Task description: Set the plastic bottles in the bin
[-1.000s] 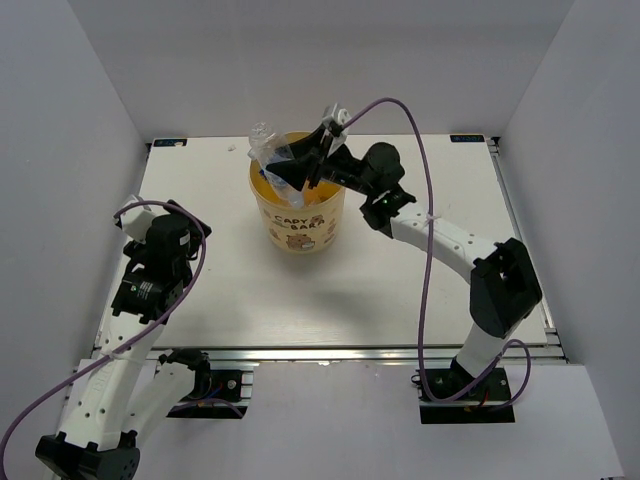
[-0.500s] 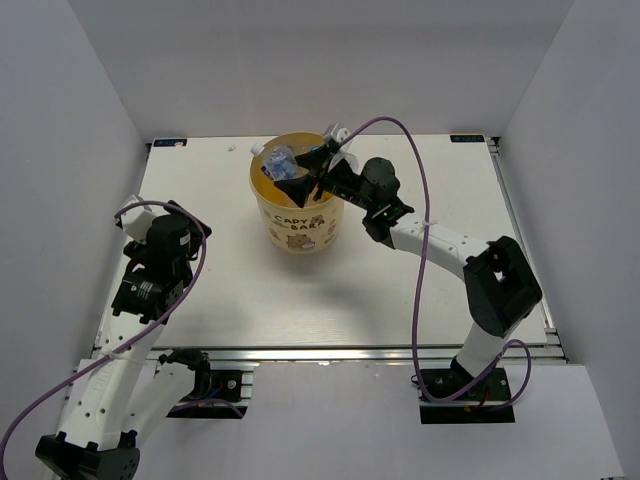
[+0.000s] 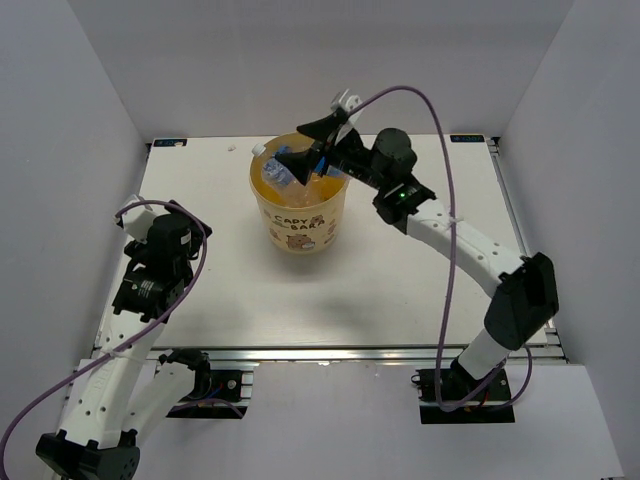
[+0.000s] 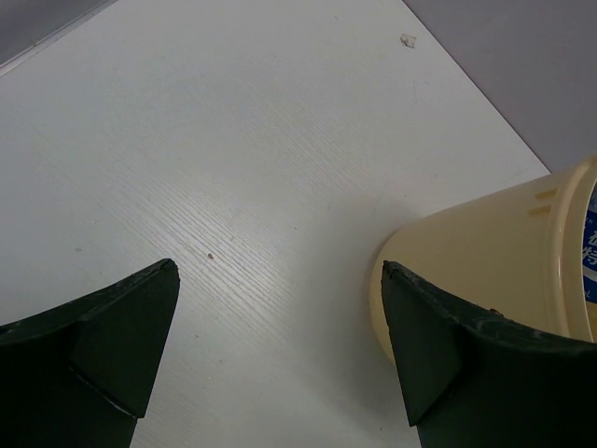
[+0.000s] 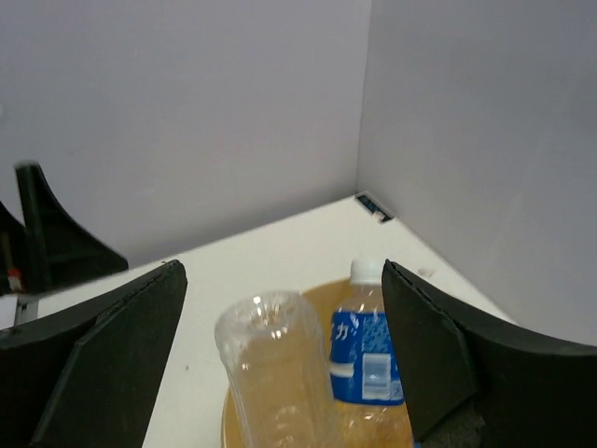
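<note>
Since a second ago the right gripper (image 3: 290,146) has let go of the clear bottle (image 5: 275,373) it was carrying and spread its fingers wide; the arm has also lifted and straightened a little. That gripper now hangs over the far side of the bin (image 3: 297,225) with nothing between its fingers. The clear bottle stands inside the bin, bottom end up toward the wrist camera, and just beside it is a blue-labelled bottle (image 5: 364,359) with a white cap, also inside. From above, the blue-labelled one seems to lean toward the bin's left rim, though the fingers partly cover it. How many more bottles lie deeper in the bin cannot be told.

The left gripper (image 4: 280,275) is at the left side of the table (image 3: 400,290), well apart from the bin. Its fingers are fully spread and hold nothing; only bare tabletop shows between them, with the bin's pale wall behind its right finger.
</note>
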Available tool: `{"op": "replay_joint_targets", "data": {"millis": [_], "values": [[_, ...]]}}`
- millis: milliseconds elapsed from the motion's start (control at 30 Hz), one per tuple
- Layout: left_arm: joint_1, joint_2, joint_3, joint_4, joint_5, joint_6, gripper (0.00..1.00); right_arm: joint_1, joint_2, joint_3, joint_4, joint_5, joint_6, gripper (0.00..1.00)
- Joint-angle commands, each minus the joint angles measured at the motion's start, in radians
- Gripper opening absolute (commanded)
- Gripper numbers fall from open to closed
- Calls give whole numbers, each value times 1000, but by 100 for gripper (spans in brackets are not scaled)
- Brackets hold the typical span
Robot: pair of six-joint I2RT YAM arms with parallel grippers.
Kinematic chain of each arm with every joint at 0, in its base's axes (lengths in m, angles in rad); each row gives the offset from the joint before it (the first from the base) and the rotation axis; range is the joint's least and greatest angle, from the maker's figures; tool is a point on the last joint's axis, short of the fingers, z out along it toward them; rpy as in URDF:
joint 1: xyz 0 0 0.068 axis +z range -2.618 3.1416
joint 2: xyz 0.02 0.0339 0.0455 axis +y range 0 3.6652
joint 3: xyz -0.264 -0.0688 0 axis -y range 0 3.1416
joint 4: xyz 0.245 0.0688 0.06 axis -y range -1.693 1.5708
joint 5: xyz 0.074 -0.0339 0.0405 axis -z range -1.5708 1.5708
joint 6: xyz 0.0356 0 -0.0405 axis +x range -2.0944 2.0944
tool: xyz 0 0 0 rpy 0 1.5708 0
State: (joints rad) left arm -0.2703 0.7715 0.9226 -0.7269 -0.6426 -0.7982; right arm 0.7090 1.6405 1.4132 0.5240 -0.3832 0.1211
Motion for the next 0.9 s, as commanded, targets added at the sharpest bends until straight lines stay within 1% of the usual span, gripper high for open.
{"op": "replay_joint_targets", "data": {"millis": [0,33,100,133,167,200,233,267,300,333,400,433,467,500,600,667,700,867], "values": [[5,2,24,-8,-6,7,98,4,-109,113,-126,90,-40,89],[3,3,25,-8,-6,7,98,3,-128,113,-193,177,-44,89],[5,5,25,-3,1,7,98,-8,-183,98,-269,275,-48,89],[5,6,24,-2,3,7,98,-17,-203,87,-345,362,-43,89],[5,8,22,0,6,8,98,-48,-224,73,-378,398,-37,89],[5,12,19,6,9,10,98,-69,-273,23,-406,438,0,89],[5,14,21,6,11,10,98,-116,-304,-14,-426,476,17,89],[5,18,19,7,12,10,98,-140,-336,-57,-444,492,29,89],[5,22,18,11,15,10,98,-161,-405,-104,-450,518,46,89],[5,28,10,20,17,8,98,-178,-441,-199,-456,594,83,89],[5,34,2,32,23,7,98,-229,-529,-290,-493,657,101,89],[5,44,-4,46,24,4,98,-246,-554,-366,-557,752,139,89],[5,49,-5,52,27,2,98,-253,-570,-400,-558,800,164,89],[5,64,-8,66,35,2,98,-259,-591,-466,-615,875,190,90],[5,86,-10,87,46,1,98,-261,-608,-549,-676,928,268,89],[5,106,-10,92,61,-1,98,-263,-617,-629,-636,920,272,89],[3,110,-11,95,66,-1,98,-261,-623,-644,-609,919,273,89],[5,115,-21,95,61,-9,98,-261,-649,-660,-595,945,267,89]]}}
